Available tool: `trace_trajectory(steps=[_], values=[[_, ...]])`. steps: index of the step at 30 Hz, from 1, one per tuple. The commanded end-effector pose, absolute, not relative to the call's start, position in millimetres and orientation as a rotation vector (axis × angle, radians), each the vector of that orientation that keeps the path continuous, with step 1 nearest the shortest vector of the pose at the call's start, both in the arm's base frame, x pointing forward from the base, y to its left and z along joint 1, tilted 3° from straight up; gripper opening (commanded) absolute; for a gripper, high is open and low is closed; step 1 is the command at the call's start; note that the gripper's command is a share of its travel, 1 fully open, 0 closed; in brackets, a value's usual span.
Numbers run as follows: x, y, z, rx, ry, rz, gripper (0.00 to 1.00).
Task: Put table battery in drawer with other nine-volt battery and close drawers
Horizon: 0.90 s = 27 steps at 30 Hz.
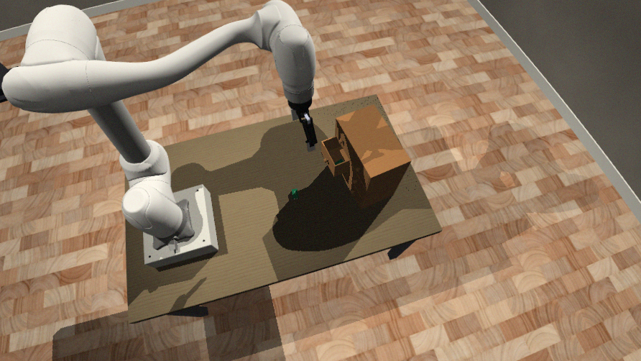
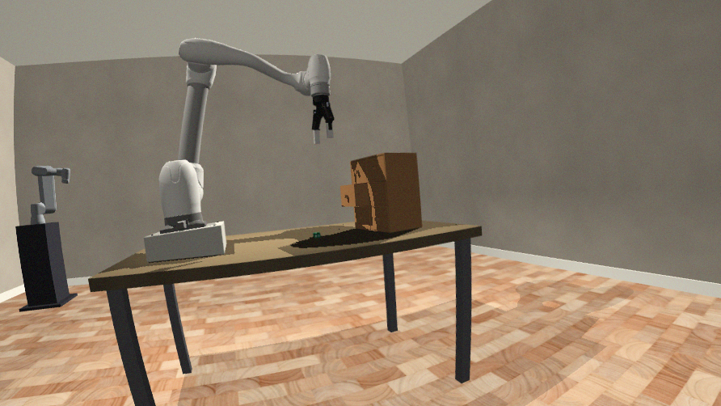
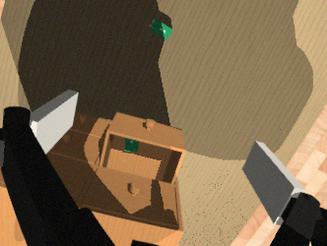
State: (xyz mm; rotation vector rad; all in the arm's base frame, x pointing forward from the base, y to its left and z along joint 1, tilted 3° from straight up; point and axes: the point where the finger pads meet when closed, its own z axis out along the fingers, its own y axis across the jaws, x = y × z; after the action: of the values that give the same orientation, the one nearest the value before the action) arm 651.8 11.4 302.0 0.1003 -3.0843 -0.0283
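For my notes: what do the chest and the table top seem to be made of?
The chest: probably wood, matte orange-brown, with faint grain and no shine. The table top: probably wood or laminate, dull olive-brown, with fine straight lines. Its legs: dark, perhaps painted metal.
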Motion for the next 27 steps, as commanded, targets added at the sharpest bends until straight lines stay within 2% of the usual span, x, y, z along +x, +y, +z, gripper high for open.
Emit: trace_trajectory(steps=[1, 5, 8, 13, 14, 17, 19, 21, 24, 27], values=[[651.7, 11.3, 301.9, 0.102, -3.084, -0.029, 1.0], [651.5, 9.4, 281.4, 0.217, -3.079, -0.032, 1.0], [648.3, 4.9, 234.6, 0.482, -3.051, -0.039, 1.0], [641.7, 0.8, 190.9, 0.733, -3.003, -0.046, 1.0], [636.6, -1.4, 167.0, 0.872, -2.967, -0.05, 1.0], [636.6, -1.4, 167.0, 0.872, -2.967, -0.05, 1.0], [622.7, -5.6, 118.5, 1.157, -2.871, -0.057, 1.0], [622.7, -5.6, 118.5, 1.157, -2.871, -0.057, 1.0], [605.0, -9.2, 73.5, 1.424, -2.752, -0.063, 1.0], [595.7, -10.7, 53.7, 1.543, -2.689, -0.066, 1.0]])
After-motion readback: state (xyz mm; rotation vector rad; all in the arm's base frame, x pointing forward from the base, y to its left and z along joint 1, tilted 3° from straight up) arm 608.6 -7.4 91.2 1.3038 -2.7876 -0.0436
